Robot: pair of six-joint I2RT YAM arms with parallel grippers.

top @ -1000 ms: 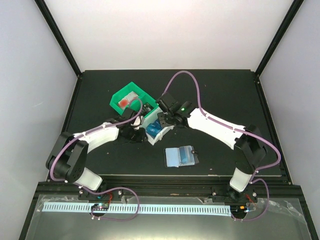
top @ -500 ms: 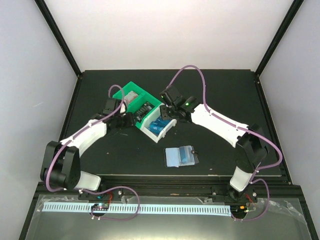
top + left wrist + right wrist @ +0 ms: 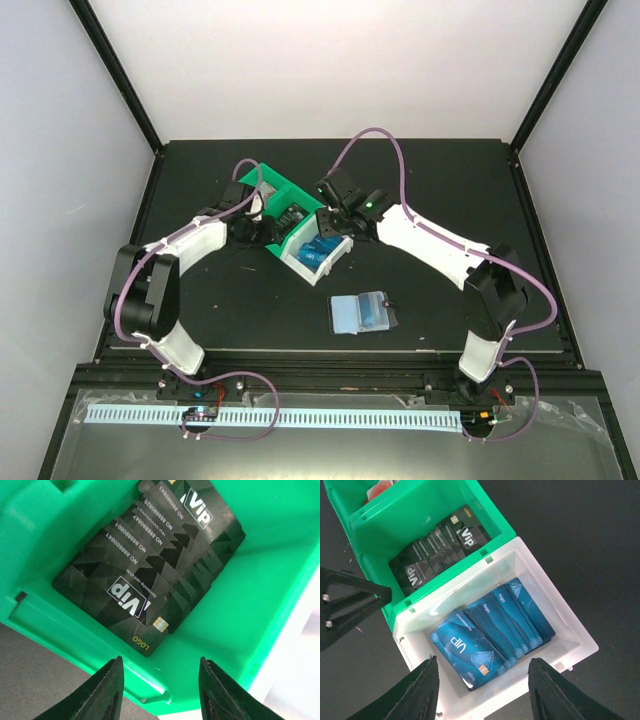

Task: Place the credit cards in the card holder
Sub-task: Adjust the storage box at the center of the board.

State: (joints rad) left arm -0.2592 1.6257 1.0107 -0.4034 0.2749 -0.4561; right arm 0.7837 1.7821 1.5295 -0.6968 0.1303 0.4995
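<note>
Several blue credit cards (image 3: 492,632) lie stacked in a white bin (image 3: 575,630); they also show in the top view (image 3: 318,250). My right gripper (image 3: 482,690) hangs open and empty above that bin's far end, and shows in the top view (image 3: 332,222). The card holder (image 3: 350,315) lies open on the table nearer the arms, with pale sleeves and a blue card (image 3: 375,308) in it. My left gripper (image 3: 159,690) is open and empty over the green bin's wall, and shows in the top view (image 3: 262,225).
The green bin (image 3: 280,605) adjoins the white bin and holds several black VIP cards (image 3: 150,565); both show in the right wrist view, bin (image 3: 420,510) and cards (image 3: 437,547). The black table (image 3: 450,190) is framed by white walls.
My left gripper swung from beside the white bin up and over the green bin. My right gripper shifted slightly above the white bin. The card holder has not moved.
</note>
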